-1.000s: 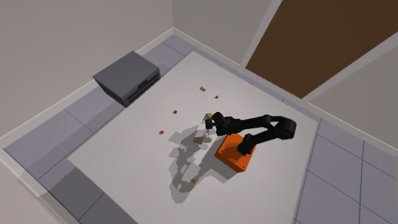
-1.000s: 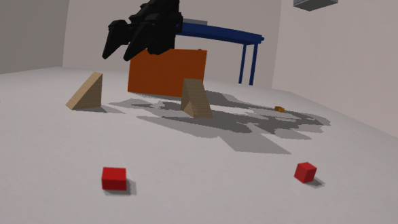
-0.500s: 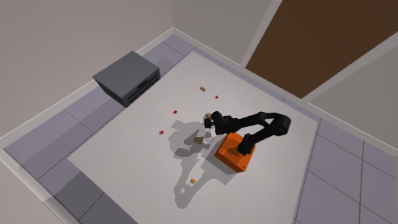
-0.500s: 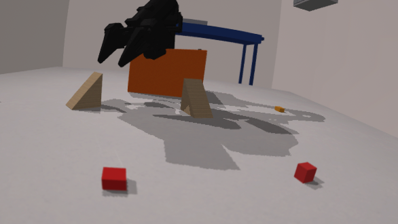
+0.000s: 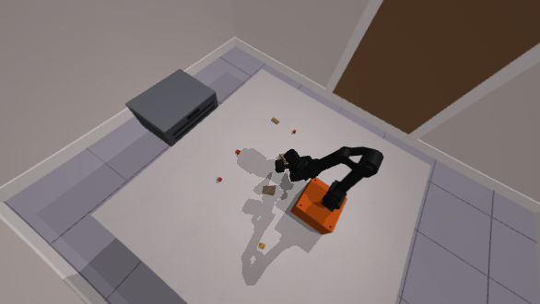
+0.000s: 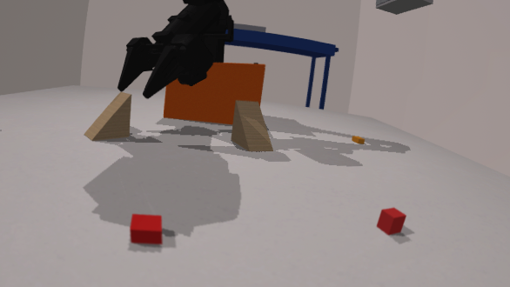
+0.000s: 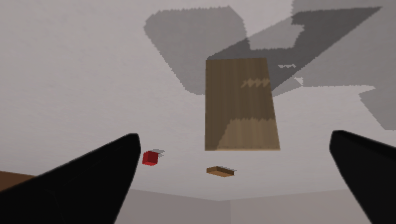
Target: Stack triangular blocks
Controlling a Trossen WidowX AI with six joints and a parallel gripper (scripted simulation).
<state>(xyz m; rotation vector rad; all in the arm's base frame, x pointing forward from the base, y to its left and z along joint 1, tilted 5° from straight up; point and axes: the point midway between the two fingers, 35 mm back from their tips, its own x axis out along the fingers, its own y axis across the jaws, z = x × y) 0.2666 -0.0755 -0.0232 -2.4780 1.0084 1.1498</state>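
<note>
Two tan triangular blocks rest apart on the table, each on a flat face with its slope up. In the exterior view one (image 6: 110, 118) is at the left and the other (image 6: 250, 126) at the right, in front of the orange arm base. My gripper (image 6: 135, 89) is open and empty, its fingertips just above the top edge of the left block. In the wrist view that block (image 7: 241, 105) lies ahead between my two spread fingers. From the overhead view the gripper (image 5: 281, 163) covers most of it, and the other block (image 5: 269, 190) lies close by.
Three small red cubes (image 5: 238, 151) (image 5: 219, 179) (image 5: 293, 132) lie scattered on the table. A small tan piece (image 5: 275, 121) lies at the far side and a small orange piece (image 5: 262, 245) at the near side. The orange arm base (image 5: 318, 206) and a grey cabinet (image 5: 172, 105) stand nearby.
</note>
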